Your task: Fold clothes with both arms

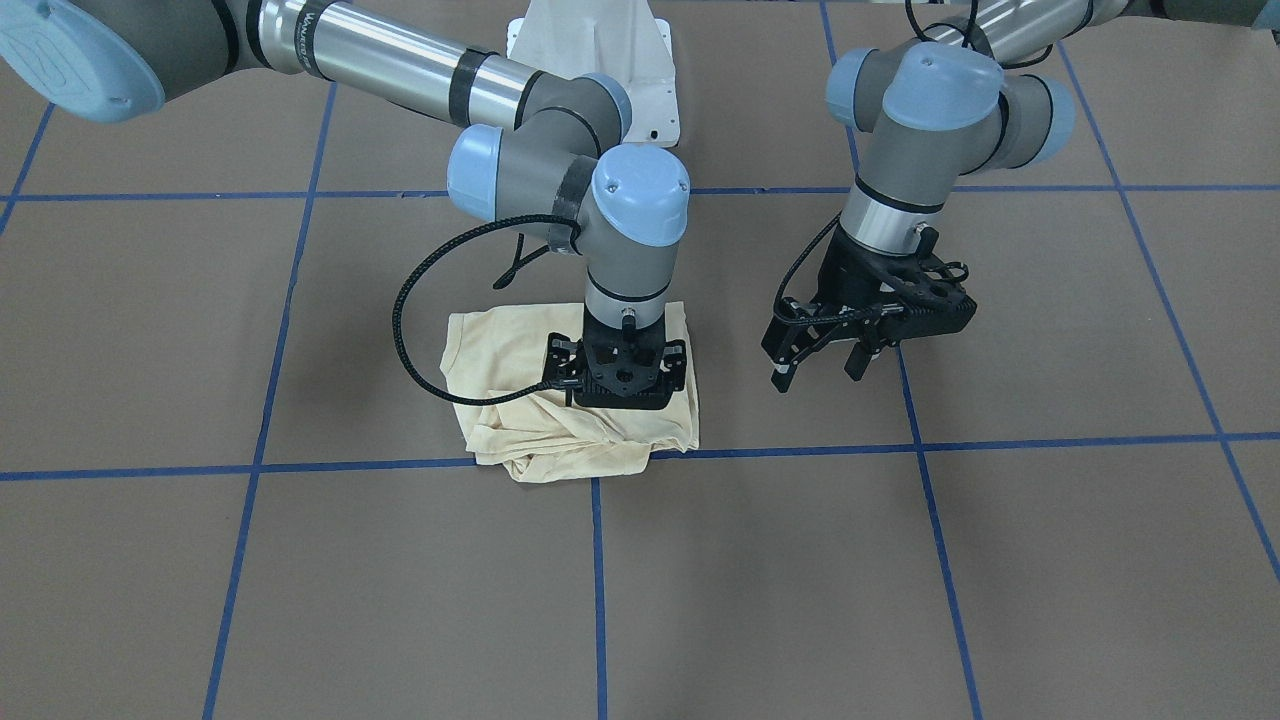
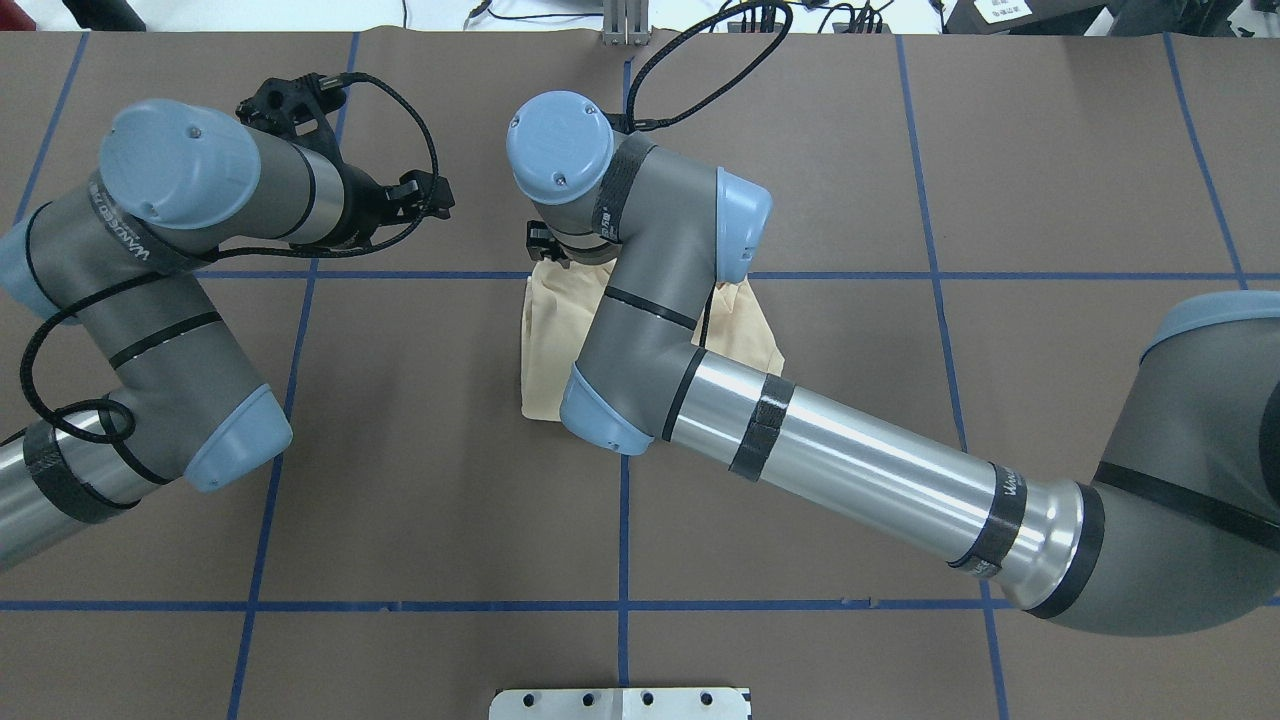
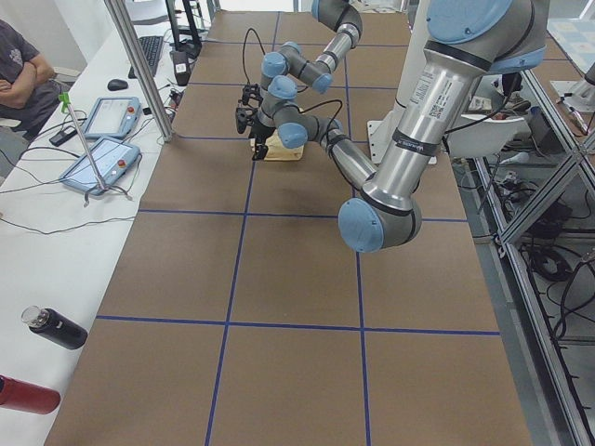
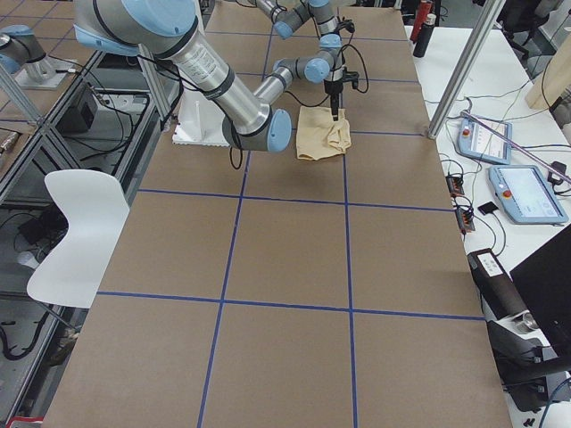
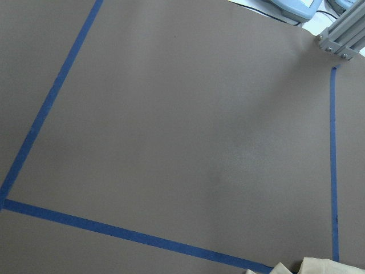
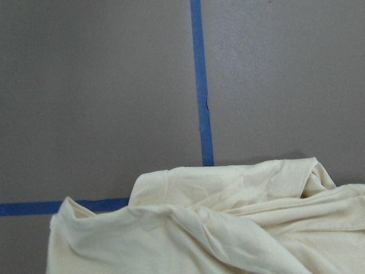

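The pale cream-yellow T-shirt (image 1: 520, 420) lies bunched into a small, roughly square bundle on the brown table, by a crossing of blue tape lines. It also shows in the overhead view (image 2: 550, 330) and the right wrist view (image 6: 228, 228). No print shows. My right gripper (image 1: 617, 395) points straight down onto the bundle's edge farthest from my base. Its fingers are hidden under its body, so I cannot tell if it grips the cloth. My left gripper (image 1: 820, 372) hangs open and empty above bare table, to the left of the shirt. It also shows in the overhead view (image 2: 430, 195).
The white pedestal base (image 1: 600, 60) stands behind the shirt. Blue tape lines (image 1: 598, 590) divide the brown table (image 1: 1000, 580) into squares. A side bench holds tablets (image 3: 102, 158) and bottles (image 3: 56, 327). A seated person (image 3: 19, 70) is beyond it, and a white chair (image 4: 76, 232) stands on the other side.
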Robot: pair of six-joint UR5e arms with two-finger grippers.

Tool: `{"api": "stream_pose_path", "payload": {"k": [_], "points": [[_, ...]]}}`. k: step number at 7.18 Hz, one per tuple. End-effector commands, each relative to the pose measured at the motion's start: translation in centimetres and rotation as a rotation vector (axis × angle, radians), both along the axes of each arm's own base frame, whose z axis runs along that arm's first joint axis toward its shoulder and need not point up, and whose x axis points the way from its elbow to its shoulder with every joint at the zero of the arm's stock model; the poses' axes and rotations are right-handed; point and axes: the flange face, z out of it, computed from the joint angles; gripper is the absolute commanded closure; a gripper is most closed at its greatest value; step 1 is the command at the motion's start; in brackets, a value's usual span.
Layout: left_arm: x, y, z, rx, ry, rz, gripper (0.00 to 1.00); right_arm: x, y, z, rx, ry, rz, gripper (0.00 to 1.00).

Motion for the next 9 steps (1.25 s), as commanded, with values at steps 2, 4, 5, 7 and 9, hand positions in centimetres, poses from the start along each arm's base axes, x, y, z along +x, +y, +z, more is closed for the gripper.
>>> {"api": "stream_pose_path", "payload": {"k": [2,4,5,7,9], "points": [[-0.3,-0.2,0.0,0.0,0.0,-0.004,0.0,-1.0,0.2,2.2,-0.052,0.014,-0.037,0.0],[-0.6,-0.5,0.0,0.0,0.0,-0.011,0.0,-1.7,0.3,2.9,-0.077,-0.019,-0.06,0.0],[-0.6,-0.5,0.0,0.0,0.0,-0.011,0.0,-1.7,0.4,3.2,-0.09,-0.021,-0.063,0.0],[-0.6,-0.4,-0.1,-0.001,0.001,-0.011,0.0,-1.8,-0.5,4.5,-0.071,-0.019,-0.064,0.0],[-0.6,-0.5,0.1,-0.002,-0.001,-0.011,0.0,-1.6,-3.5,6.6,-0.02,-0.053,-0.023,0.0]]}}
